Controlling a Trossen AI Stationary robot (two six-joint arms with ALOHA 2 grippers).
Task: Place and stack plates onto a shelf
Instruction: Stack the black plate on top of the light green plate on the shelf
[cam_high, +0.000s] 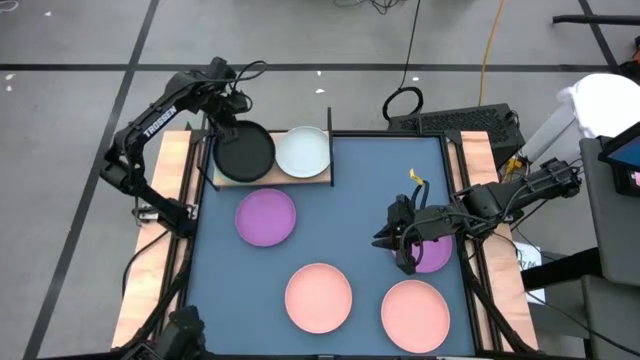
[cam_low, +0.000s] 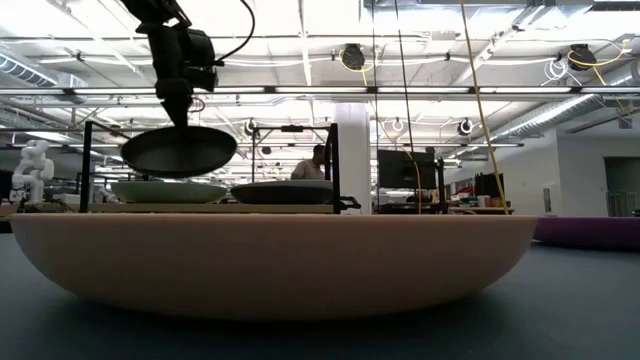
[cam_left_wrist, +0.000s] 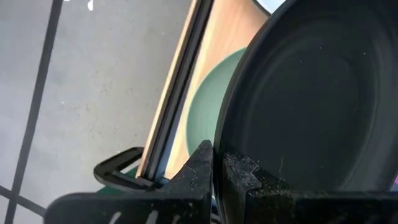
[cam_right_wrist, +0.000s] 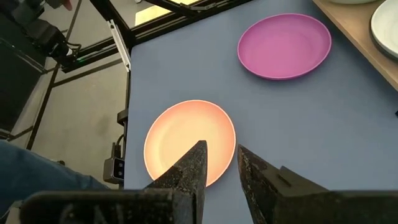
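Over the shelf's (cam_high: 318, 181) outer end, left hand (cam_high: 226, 128) clamped on the rim of a black plate (cam_high: 246, 153), plate hanging clear above a pale green plate (cam_left_wrist: 202, 115) already on the board. Low view: black plate (cam_low: 180, 151) roughly level, a visible gap under it, green one (cam_low: 168, 190) directly below. Wrist view: fingers (cam_left_wrist: 200, 168) pinch the near rim edge-on.

Step in hand, by my reading: lowering the black plate onto the green one. To do it well: keep the plate level, centre it over the green rim before descending, come straight down, release only once it sits. The thin black posts (cam_low: 87, 165) stand close beside the hand; avoid drifting toward them. An edge grip can let the far side sag, so go slowly.

Whitish plate (cam_high: 302, 152) on the shelf just beside the held plate, on its inner side; not touching as far as I can tell.

Right hand (cam_high: 400, 243) high over the blue-grey mat (cam_high: 370, 200), fingers narrowly parted, holding nothing; a purple plate (cam_high: 436, 256) lies just by it, partly hidden. Salmon plate (cam_right_wrist: 189, 142) ahead of its fingertips, second purple plate (cam_right_wrist: 284, 45) farther off. Another salmon plate (cam_high: 415, 313) near the hand, toward the worktop's front edge.
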